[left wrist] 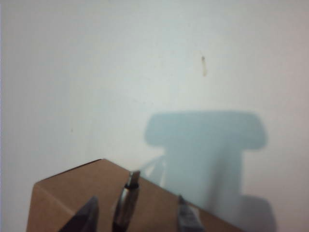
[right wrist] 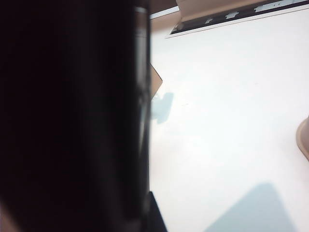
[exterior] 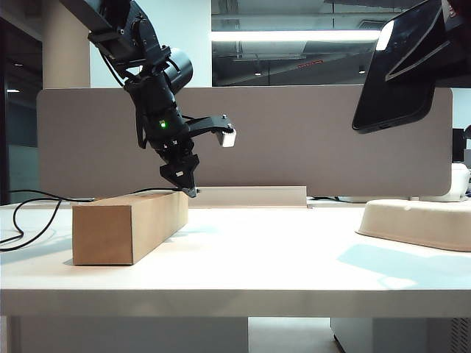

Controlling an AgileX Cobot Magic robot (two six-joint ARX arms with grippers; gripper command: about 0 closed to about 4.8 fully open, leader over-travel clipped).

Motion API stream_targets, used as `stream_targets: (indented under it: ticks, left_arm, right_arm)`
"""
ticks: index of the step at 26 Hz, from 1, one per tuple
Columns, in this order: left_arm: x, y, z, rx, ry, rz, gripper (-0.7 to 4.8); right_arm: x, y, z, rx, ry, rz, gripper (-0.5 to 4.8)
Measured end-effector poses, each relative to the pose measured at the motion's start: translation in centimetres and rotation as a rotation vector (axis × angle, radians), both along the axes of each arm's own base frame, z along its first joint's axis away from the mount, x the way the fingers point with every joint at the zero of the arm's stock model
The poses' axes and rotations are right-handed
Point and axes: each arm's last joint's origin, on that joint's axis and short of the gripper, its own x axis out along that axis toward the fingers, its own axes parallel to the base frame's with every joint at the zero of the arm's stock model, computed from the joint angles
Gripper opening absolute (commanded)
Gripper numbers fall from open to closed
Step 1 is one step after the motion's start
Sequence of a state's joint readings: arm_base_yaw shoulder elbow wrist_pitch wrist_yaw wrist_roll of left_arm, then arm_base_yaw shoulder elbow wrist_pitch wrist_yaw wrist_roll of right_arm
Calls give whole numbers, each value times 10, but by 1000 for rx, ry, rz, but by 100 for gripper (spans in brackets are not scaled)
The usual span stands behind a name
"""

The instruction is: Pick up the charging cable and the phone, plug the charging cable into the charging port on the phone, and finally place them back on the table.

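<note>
Left gripper (exterior: 190, 190) w/ jaws spread wide, plug of charging cable (left wrist: 126, 203) between fingers atop cardboard box (exterior: 129, 226). Right gripper clamped on phone (exterior: 401, 70), raised above table (exterior: 280, 257).

Left gripper (left wrist: 137, 215) over the cardboard box (left wrist: 96, 193), fingers (left wrist: 87, 215) spread apart. Between them, on the box top, the charging cable (left wrist: 126, 205), silvery plug tip upward, touching neither finger. Box corner sits on white table (left wrist: 96, 72). Arm's shadow falls on table beside box.
</note>
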State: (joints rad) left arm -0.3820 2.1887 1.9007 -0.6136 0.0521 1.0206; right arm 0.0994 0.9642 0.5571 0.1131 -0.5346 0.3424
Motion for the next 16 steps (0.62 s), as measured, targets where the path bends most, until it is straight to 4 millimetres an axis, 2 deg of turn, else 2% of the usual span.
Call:
stream_targets:
  ticks: [7,10,12,13,16]
  left_arm:
    - [5,-1,-15,17,10,10,179]
    - [8,-2,-15,7,-14,11,178]
    - [10,-3,-14,-3,-42,11,158]
    - [10,-3,-14,-4,-42,10,122]
    - [10,-3,-15,-3,-39,11,116]
  right_arm:
    - [0,0,0,0,2,0,-5]
    - [0,0,-1,-1,9,0,-6]
    - [0,0,-1,-1,15,0,-6]
    - [-1,0,-1,-2,16,0,-6]
    - [-1,0,-1,-1,16,0,-6]
